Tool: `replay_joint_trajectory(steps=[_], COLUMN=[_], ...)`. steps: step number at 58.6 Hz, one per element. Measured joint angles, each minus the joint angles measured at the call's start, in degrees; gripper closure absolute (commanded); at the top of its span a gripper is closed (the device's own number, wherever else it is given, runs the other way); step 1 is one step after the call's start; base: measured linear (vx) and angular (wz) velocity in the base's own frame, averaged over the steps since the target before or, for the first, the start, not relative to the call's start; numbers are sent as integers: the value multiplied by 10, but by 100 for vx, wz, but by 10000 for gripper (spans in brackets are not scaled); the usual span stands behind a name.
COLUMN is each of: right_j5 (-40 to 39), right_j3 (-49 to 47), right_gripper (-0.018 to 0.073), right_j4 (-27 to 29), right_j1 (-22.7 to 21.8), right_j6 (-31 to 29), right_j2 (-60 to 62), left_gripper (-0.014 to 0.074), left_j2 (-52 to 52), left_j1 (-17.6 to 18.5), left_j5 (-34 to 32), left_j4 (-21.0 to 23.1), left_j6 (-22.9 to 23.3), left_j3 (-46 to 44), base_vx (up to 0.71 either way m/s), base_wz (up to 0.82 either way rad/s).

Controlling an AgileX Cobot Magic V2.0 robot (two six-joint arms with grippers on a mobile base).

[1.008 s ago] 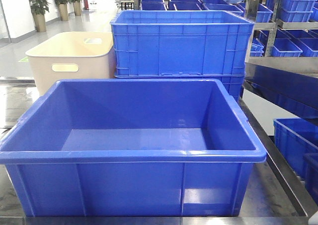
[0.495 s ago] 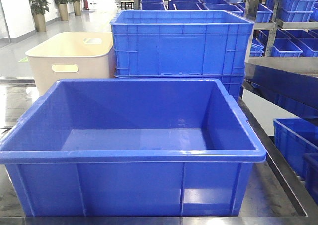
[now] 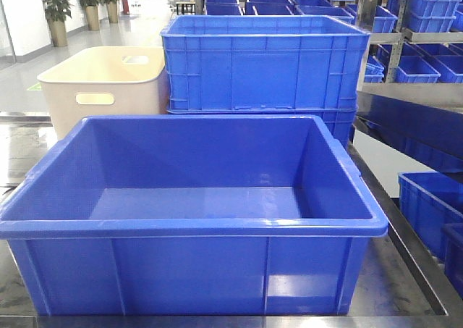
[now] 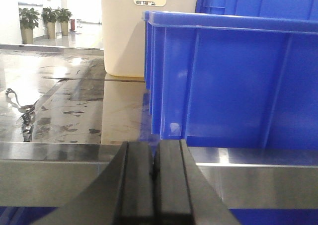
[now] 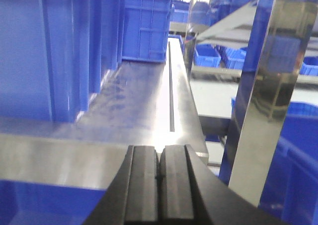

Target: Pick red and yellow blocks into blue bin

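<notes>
Glossy pale floor (image 3: 137, 20) stretching toward 11 o'clock, with bright light reflected. Three potted plants (image 3: 56, 13) along a white wall (image 3: 22, 17) at 10 o'clock. Metal shelving (image 3: 416, 35) loaded with small blue crates (image 3: 427, 6) at 2 o'clock. Stainless steel table top (image 4: 74, 111) below, shiny and stained. Cream tub (image 3: 101, 85) behind, at 11 o'clock.

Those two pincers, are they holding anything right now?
Nothing is held. The left pincer and the right pincer are both shut on themselves, fingers pressed together with no block between them.
</notes>
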State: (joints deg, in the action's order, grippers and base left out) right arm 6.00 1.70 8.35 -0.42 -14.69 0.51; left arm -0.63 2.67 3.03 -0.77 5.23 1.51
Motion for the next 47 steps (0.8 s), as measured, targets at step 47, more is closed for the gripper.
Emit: replay_joint_trajectory(steps=[47], right_j5=[-51], right_j3=[1], right_gripper=[570], right_j4=[-132], right_j1=[4], right_j6=[163], right_j2=[0], left_gripper=[596], left_j2=[0], left_j1=[0], left_j5=[0], left_j4=[0], left_j6=[0], left_j3=[0], base_vx=[0], base_wz=[0])
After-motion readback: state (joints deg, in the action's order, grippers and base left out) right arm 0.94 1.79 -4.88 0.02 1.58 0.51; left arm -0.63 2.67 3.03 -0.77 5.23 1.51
